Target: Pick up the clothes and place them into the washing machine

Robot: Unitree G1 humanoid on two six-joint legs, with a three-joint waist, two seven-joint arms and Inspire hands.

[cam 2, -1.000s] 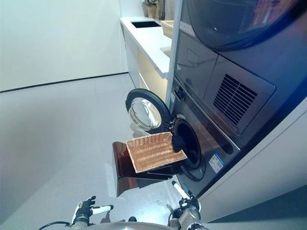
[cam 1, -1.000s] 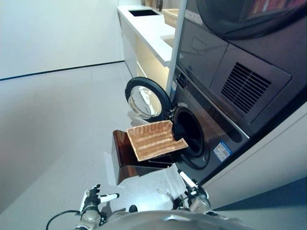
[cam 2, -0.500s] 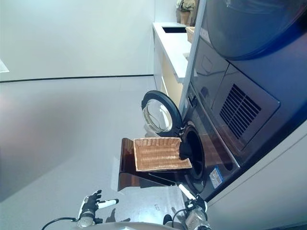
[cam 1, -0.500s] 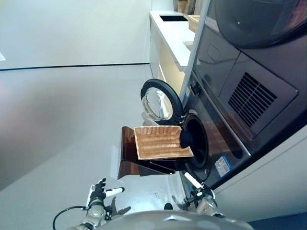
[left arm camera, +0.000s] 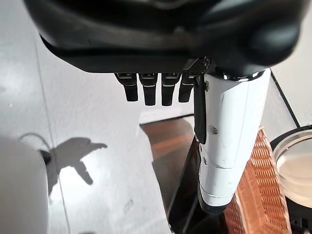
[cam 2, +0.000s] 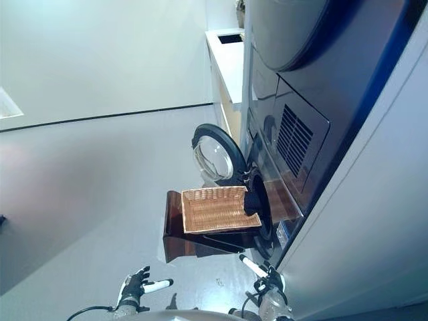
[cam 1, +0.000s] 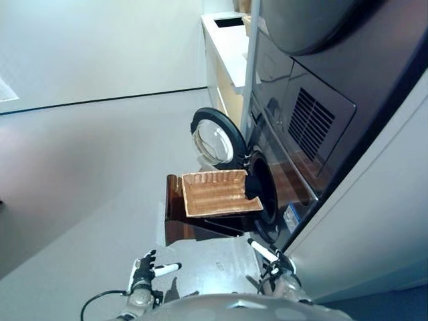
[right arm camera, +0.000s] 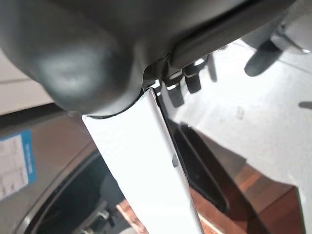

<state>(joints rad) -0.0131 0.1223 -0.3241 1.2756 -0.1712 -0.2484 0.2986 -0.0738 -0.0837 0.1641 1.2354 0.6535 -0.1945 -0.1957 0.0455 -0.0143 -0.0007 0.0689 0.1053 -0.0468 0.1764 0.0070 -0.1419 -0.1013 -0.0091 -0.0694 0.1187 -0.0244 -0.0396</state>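
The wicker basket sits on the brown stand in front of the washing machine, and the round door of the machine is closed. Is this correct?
Not quite: the round door is open, swung out beside the drum opening, as the left eye view shows. The rest holds: the wicker basket sits on the brown stand in front of the washing machine.

Head stereo pair looks down, shares washing machine (cam 1: 271, 194), wicker basket (cam 2: 214, 209); wrist views close, right seemingly facing drum.

I can't read any text from here; the blue-and-white sticker (cam 1: 291, 217) on the washing machine (cam 1: 281, 180) front carries print too small to make out
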